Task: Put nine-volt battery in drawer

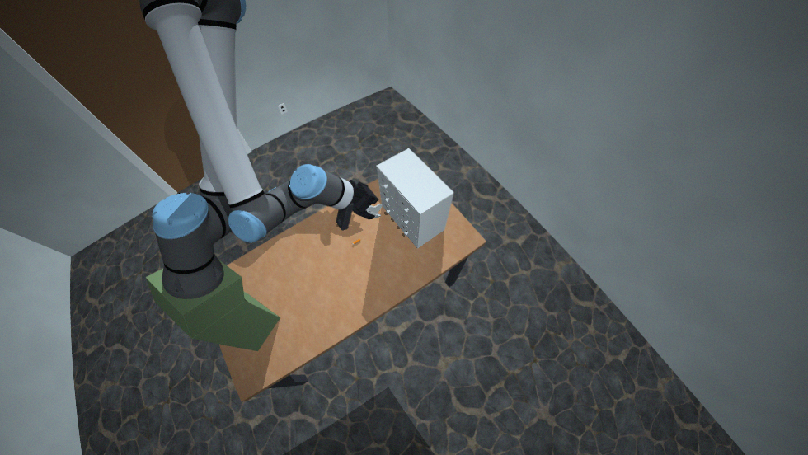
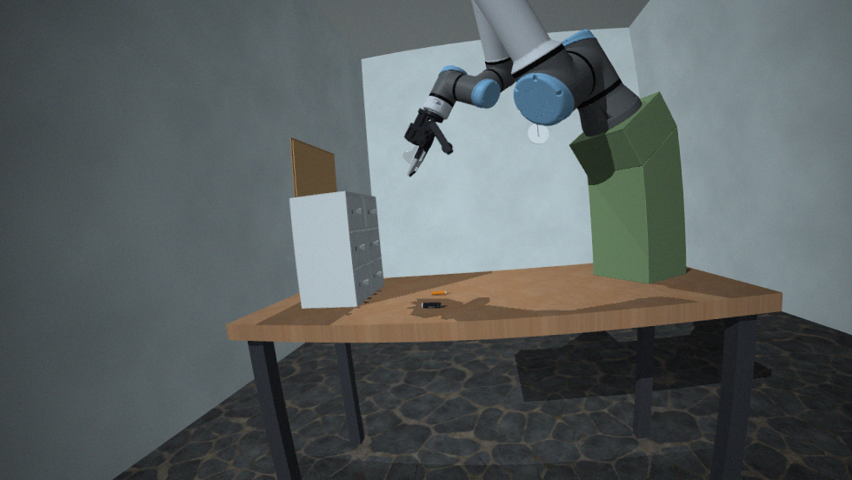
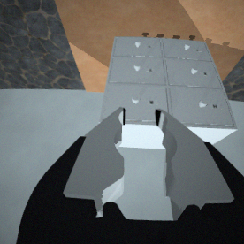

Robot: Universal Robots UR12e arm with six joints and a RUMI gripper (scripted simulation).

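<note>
The white chest stands upright on the table, with its six drawers shut flush. Each has a pale knob and a small dark mark, too small to read for certain. My gripper hangs in front of the chest and higher than its top, tilted down. Its fingers are partly apart and nothing shows between them. A small black thing with a light end lies on the table; I cannot tell whether it is the nine-volt battery. No other candidate shows. In the top view it is not visible.
A small orange stick lies near the black thing, in front of the chest. The wooden table carries the green pedestal of the arm at the end opposite the chest. The chest stands near the table's far end.
</note>
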